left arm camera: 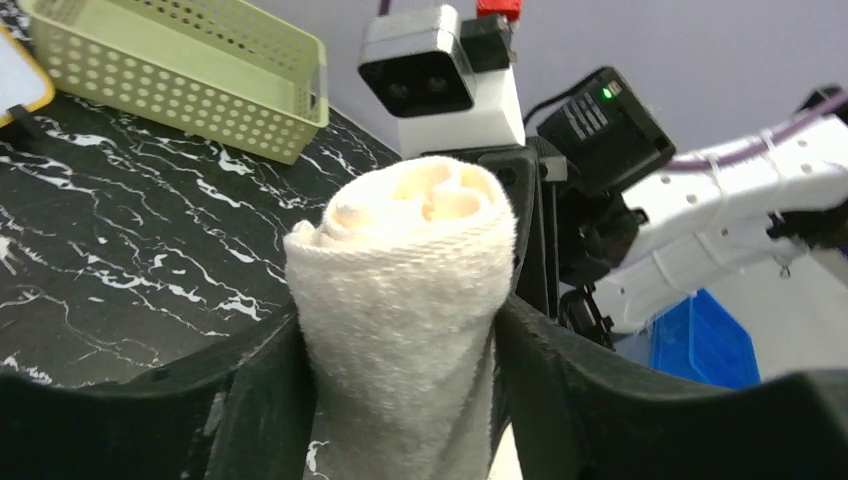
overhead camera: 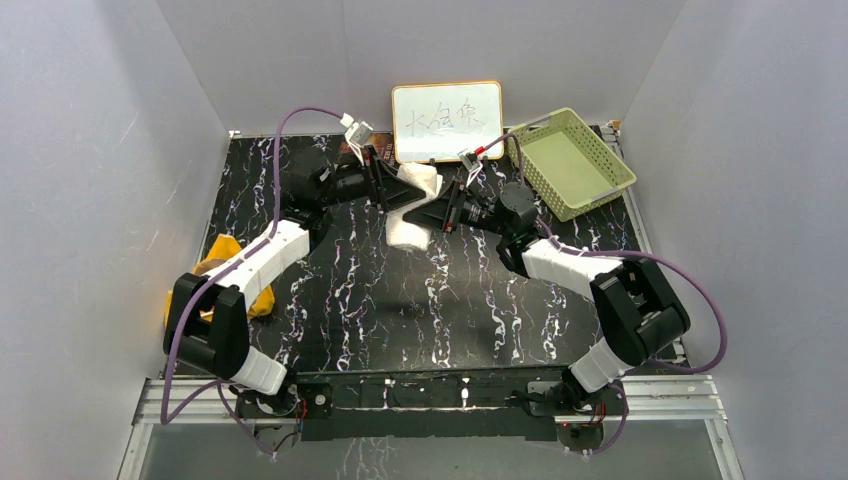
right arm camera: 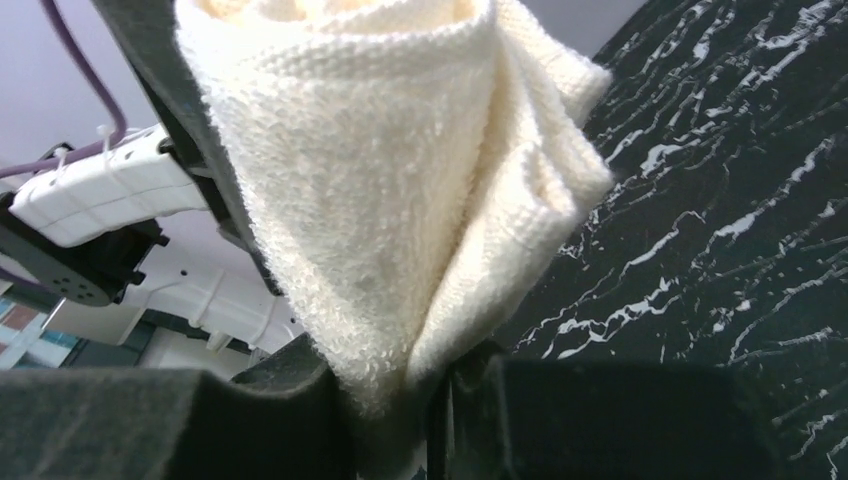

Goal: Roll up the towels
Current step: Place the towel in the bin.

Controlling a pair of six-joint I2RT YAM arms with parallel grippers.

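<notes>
Cream towel [overhead camera: 412,208] is up at the far middle of the table [overhead camera: 400,300], just in front of the board [overhead camera: 447,120], and both claws are on it. From above it looks like a fat bundle strung at a slant between the two: the upper end by the left claw [overhead camera: 398,186], the lower, thicker end down and to the near side, next to the right claw [overhead camera: 441,211]. Can't tell from that view if the bottom end sits on the table or hangs just off it

Left wrist cam: the cream towel [left arm camera: 405,300] is already a roll, you can see the spiral layers at its open end. The left claw [left arm camera: 400,395] is opening around it, one finger on each side. The basket [left arm camera: 180,70] sits behind on the left

Right wrist cam: the right claw [right arm camera: 390,425] is squeezed almost shut, pinching a looser, folded bit of the cream towel [right arm camera: 400,200], which fans out wider above the fingers

Orange towel [overhead camera: 222,250] is well away from all this, bunched up at the left edge of the table and partly hidden under the left arm [overhead camera: 262,255]. It's not rolled, just a crumpled heap

Basket [overhead camera: 572,160] is at the far right corner, tilted a bit against the wall
</notes>
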